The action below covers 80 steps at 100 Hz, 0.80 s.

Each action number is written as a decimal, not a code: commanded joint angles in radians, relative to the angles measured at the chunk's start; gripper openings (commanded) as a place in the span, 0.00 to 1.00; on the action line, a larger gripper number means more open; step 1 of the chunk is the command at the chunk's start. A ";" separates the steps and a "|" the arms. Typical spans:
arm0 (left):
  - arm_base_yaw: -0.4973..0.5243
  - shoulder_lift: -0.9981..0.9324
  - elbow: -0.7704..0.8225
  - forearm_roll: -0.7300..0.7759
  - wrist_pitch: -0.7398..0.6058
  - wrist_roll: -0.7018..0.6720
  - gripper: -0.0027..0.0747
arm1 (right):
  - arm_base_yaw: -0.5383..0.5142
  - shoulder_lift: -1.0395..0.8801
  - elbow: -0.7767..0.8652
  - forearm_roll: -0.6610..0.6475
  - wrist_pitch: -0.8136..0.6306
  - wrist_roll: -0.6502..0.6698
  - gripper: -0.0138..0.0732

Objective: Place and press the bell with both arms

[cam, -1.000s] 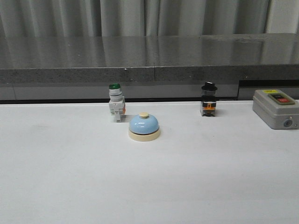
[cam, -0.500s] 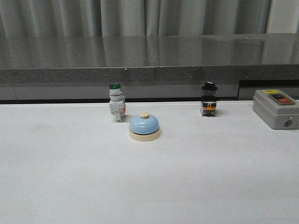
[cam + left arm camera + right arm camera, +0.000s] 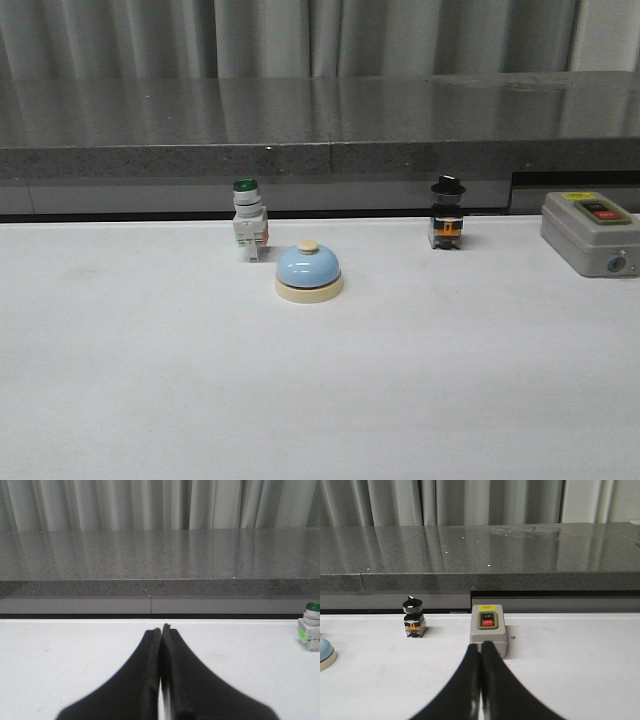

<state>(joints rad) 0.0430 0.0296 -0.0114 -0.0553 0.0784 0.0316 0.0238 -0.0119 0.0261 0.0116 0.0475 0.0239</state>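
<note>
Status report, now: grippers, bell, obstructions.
Left gripper shut, empty. Right gripper shut, empty. Bell upright on table, untouched. Green-capped switch close behind its left; nothing on top.

bell (image 3: 309, 272) on table (image 3: 150, 380), green-capped switch (image 3: 248, 231) behind-left, black-capped switch (image 3: 447, 212) behind-right

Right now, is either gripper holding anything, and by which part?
Nothing is held. The left gripper and right gripper are shut on nothing; the bell sits untouched.
</note>
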 commanded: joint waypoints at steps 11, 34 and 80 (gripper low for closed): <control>0.003 -0.059 0.057 -0.020 -0.086 0.011 0.01 | -0.006 -0.016 -0.015 -0.012 -0.080 -0.002 0.08; 0.001 -0.065 0.055 -0.020 -0.044 0.011 0.01 | -0.006 -0.016 -0.015 -0.012 -0.080 -0.002 0.08; 0.001 -0.065 0.055 -0.020 -0.044 0.011 0.01 | -0.006 -0.016 -0.015 -0.012 -0.080 -0.002 0.08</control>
<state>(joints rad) 0.0430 -0.0044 0.0008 -0.0637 0.1098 0.0421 0.0238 -0.0119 0.0261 0.0116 0.0475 0.0239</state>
